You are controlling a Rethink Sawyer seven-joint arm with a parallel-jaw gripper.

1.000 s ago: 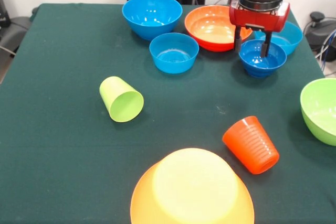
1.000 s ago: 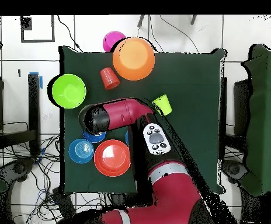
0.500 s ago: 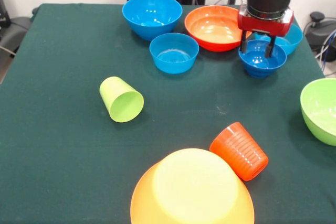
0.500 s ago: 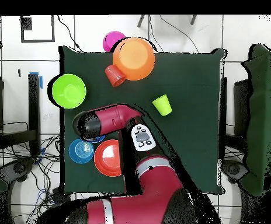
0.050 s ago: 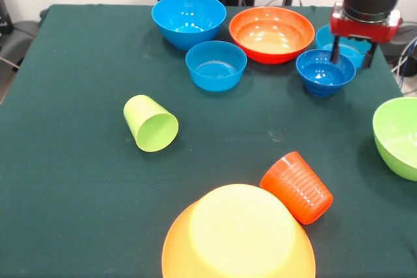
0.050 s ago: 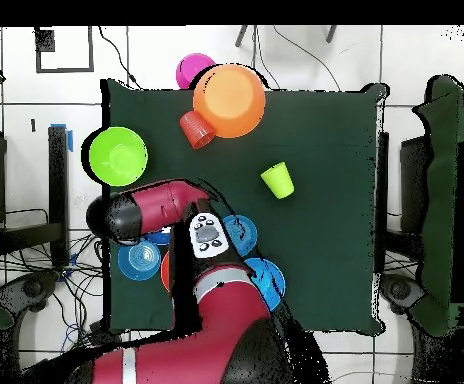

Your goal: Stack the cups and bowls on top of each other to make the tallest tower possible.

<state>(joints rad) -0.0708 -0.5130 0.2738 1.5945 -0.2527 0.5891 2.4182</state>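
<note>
The gripper [image 5: 352, 56] is seen with its 2 fingers spread and nothing held. The small blue bowl [image 5: 325, 71] lies just beside it, toward its left in the front view, so a short sideways shift is judged necessary before any grasp.

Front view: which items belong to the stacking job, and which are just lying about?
Job items:
- upside-down light-orange bowl
- ribbed orange cup
- lime-green cup
- lime-green bowl
- red-orange bowl
- blue bowls

Lying about:
- cables beside the table
</note>
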